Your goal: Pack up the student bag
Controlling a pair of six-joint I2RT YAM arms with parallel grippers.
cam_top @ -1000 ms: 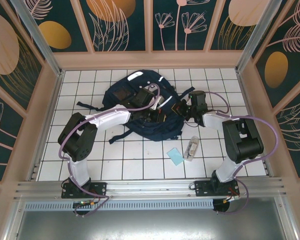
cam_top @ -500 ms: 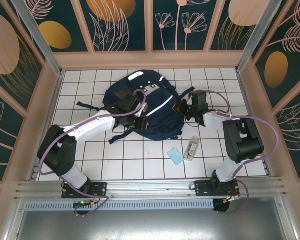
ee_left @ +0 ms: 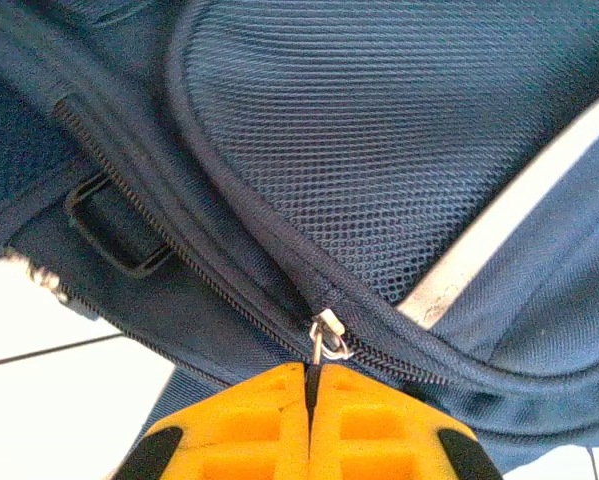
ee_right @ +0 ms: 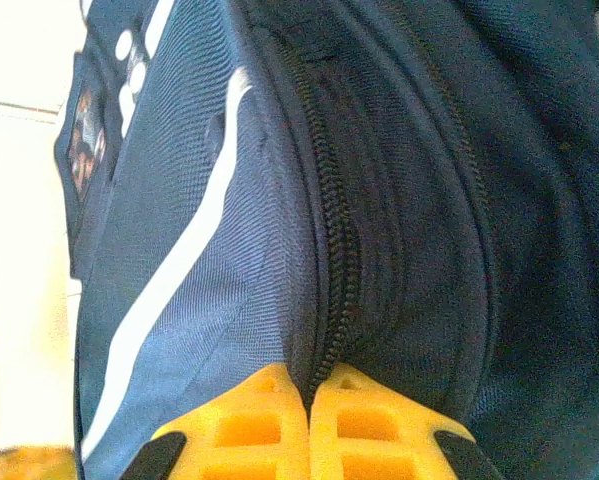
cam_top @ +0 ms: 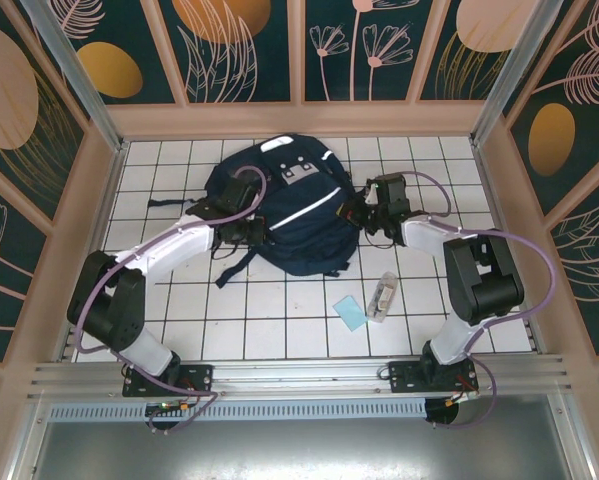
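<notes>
Moved: student bag (cam_top: 297,210) looks closed up and flatter than a second ago, left arm (cam_top: 169,245) swung out to its left side
Desk (cam_top: 279,310): white tiles, bag at the back middle, striped front up
Left jaws: pressed together, pinching the zipper pull (ee_left: 326,335)
Right jaws: clamped on the bag's zipper seam (ee_right: 329,300), right side
Small stuff: blue card (cam_top: 349,313) just beside a clear packet (cam_top: 382,297)

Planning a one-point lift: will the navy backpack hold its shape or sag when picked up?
Probably floppy: the backpack is soft fabric and mesh, creased around its zipper. It looks domed, so likely holds contents and some weight. Loose straps would likely drag or snag.
</notes>
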